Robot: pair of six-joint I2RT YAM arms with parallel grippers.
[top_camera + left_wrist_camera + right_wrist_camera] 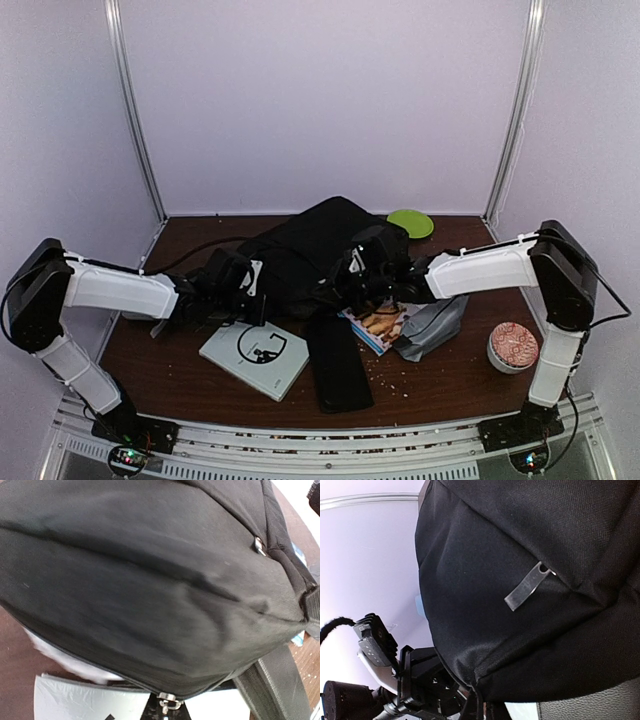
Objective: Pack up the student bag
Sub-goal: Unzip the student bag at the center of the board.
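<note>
The top external camera looks down from above and behind the arm bases, taking in the whole table [450, 385]. Both wrist cameras sit right against the student bag [310, 235] — its black fabric fills them — the right one facing across toward the left arm [420, 695].

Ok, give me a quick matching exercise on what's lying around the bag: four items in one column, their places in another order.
Items
1. green plate
2. patterned bowl
3. white book
4. slim black case

Places
A. front middle of the table, just right of the white book
B. far side, behind the student bag
C. right side, set apart from the other items
D. front left, in front of the bag

Pairs: 1-B, 2-C, 3-D, 4-A
</note>
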